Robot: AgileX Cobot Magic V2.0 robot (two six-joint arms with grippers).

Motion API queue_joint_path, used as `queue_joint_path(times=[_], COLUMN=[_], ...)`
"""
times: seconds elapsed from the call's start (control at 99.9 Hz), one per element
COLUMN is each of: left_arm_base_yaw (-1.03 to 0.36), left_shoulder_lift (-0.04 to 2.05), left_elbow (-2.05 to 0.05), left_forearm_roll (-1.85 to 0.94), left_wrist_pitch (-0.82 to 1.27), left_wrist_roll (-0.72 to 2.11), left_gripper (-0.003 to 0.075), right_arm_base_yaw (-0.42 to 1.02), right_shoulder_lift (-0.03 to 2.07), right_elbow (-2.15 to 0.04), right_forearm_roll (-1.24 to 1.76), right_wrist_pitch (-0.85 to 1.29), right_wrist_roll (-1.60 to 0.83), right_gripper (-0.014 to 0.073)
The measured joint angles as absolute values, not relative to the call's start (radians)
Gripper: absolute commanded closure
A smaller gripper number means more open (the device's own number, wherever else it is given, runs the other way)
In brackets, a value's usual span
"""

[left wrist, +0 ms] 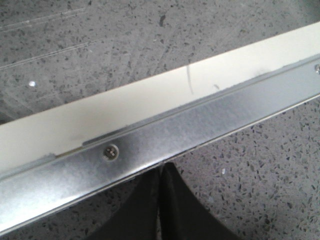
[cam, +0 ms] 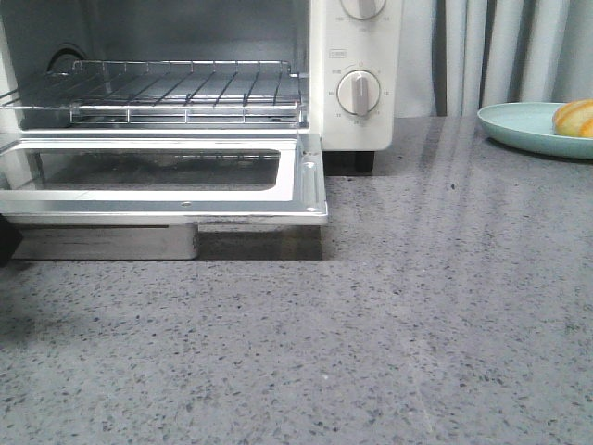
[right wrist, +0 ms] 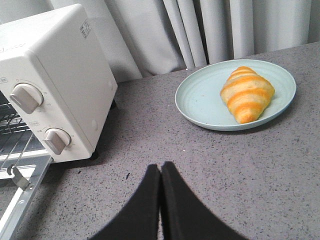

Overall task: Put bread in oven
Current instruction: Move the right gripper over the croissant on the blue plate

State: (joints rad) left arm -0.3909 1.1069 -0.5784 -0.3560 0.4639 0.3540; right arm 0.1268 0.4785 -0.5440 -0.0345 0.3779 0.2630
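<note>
Kitchen-like setup — speckled grey countertop [cam: 417,315], toaster oven [cam: 357,74], pale curtains [cam: 500,51].

Left wrist view: the edge of the open oven door [left wrist: 165,107] crosses the frame diagonally, a cream-white band beside a brushed metal strip [left wrist: 165,140] that carries a screw [left wrist: 110,152], with a second screw at the far end. Speckled grey bench [left wrist: 250,185] shows on both sides. The left pincer [left wrist: 161,200], its black fingers pressed together, sits just beside the metal strip
</note>
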Motion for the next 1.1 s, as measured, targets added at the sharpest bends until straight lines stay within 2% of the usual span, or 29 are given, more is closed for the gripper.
queue_joint_path(times=[0.17,0.41,0.63,0.811,0.901,1.031,1.101], left_arm_base_yaw=[-0.391,-0.389,-0.389,-0.389,-0.389,-0.389,-0.389], left_shoulder_lift=[1.017,0.725,0.479,0.403,0.390,0.388,0.388], left_elbow=[-0.576,-0.578,-0.578,-0.578,-0.578,-0.578,-0.578], left_forearm_roll=[-0.364,-0.394,-0.402,-0.402,-0.402,-0.402,-0.402], left_wrist_pitch=[0.467,0.426,0.426,0.435,0.464,0.520,0.551], left_wrist_roll=[0.354,0.354,0.354,0.354,0.354,0.354,0.354], left_gripper=[0.0741,0.0742,0.0742,0.0741,0.0742,0.0742,0.0742], right_arm_base_yaw=[0.127,0.127,0.127,0.127,0.127,0.100,0.072], right_shoulder_lift=[0.478,0.521,0.760,0.992,1.091,1.220,1.270], right_elbow=[-0.546,-0.639,-0.889,-1.064,-1.128,-1.207,-1.238], right_forearm_roll=[-0.059,-0.098,-0.170,-0.220,-0.220,-0.214,-0.212], right_wrist_pitch=[0.358,0.404,0.595,0.654,0.661,0.665,0.667], right_wrist_roll=[0.262,0.262,0.262,0.262,0.262,0.262,0.262], right_gripper=[0.0643,0.0643,0.0641,0.0632,0.0565,0.0364,0.0304])
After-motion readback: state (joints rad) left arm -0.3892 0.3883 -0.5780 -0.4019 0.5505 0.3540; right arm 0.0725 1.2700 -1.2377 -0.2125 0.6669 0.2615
